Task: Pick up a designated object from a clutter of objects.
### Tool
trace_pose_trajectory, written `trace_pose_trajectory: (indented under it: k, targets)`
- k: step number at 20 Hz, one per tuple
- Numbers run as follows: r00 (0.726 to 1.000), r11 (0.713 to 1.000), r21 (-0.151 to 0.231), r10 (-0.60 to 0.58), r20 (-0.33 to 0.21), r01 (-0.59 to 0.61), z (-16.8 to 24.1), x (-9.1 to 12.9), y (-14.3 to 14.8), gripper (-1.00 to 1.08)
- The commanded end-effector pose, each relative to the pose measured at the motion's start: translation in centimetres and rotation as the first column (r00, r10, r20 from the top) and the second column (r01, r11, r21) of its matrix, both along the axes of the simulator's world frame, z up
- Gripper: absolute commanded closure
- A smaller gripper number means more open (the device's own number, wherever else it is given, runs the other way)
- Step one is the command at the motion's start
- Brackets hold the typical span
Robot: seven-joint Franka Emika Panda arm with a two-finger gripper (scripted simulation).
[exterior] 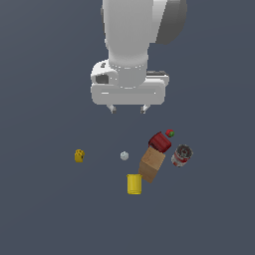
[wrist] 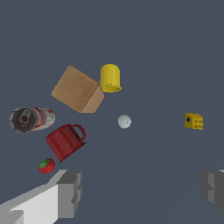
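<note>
The tin can [exterior: 182,156] with a red-and-white label and grey metal ends stands upright at the exterior view's right, beside the brown box [exterior: 152,164]. In the wrist view the can [wrist: 31,119] lies next to the dark-red cup [wrist: 65,141]. My gripper [exterior: 128,108] hangs open and empty above the floor, up and to the exterior view's left of the can. Its grey fingertips [wrist: 70,193] show wide apart in the wrist view.
The dark-red cup [exterior: 160,142] touches the box, with a tiny strawberry [exterior: 170,133] behind it. A yellow cylinder [exterior: 134,184] lies on its side in front of the box. A tiny white ball [exterior: 124,156] and a small yellow piece [exterior: 79,156] lie to the exterior view's left.
</note>
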State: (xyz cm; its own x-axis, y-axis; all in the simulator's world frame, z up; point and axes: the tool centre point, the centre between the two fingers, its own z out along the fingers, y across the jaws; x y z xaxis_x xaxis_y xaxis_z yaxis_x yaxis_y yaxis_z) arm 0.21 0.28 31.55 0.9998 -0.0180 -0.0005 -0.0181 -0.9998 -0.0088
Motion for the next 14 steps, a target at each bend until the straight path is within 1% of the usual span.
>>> trace_pose_trajectory:
  k: [1,4,9,14]
  targets:
    - [1.0,1.0,0.0,0.0,0.0,0.0,0.0,0.0,0.0,-0.92]
    - [1.0,1.0,0.002,0.008,0.002,-0.008,0.0,0.1,0.6,-0.92]
    - [0.999,0.999,0.01,0.044,0.01,-0.044,-0.1,0.3,3.4,-0.92]
    - [0.999,0.999,0.011,0.049,0.011,-0.049,-0.1,0.3,3.6,-0.92]
